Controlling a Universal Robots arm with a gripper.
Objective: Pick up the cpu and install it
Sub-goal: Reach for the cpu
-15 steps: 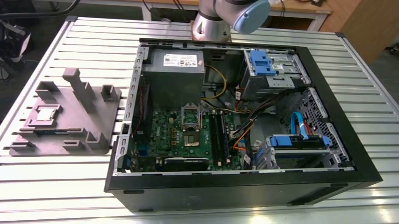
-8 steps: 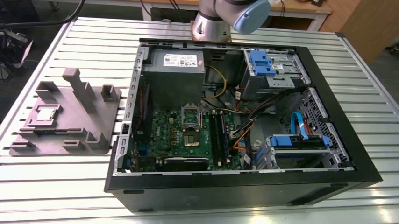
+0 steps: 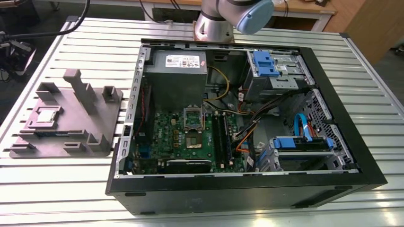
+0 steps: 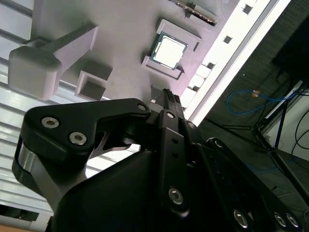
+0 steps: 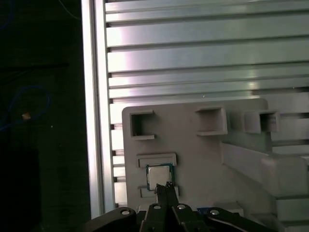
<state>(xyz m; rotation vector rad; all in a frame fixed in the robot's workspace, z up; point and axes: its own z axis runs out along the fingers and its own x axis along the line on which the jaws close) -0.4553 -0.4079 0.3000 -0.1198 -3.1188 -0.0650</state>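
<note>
Open computer case (image 3: 252, 194) at the exterior view's right, grey tray (image 3: 94, 127) beside it at the left. The cpu (image 5: 158, 176) lies flat in a tray recess. The gripper (image 5: 166, 187), fingers together and empty, hangs just short of it, apparently clear.

Small square silver-grey cpu (image 4: 170, 52): smooth metal lid, soft sheen. Grey moulded tray (image 4: 124, 42): matt plastic. Slatted silver table (image 5: 203, 63): brushed metal, glinting.

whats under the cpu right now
The cpu lies flat in a framed pocket of the grey tray, which rests on the slatted metal table. The pocket floor beneath the chip is covered, so it can't be seen.
</note>
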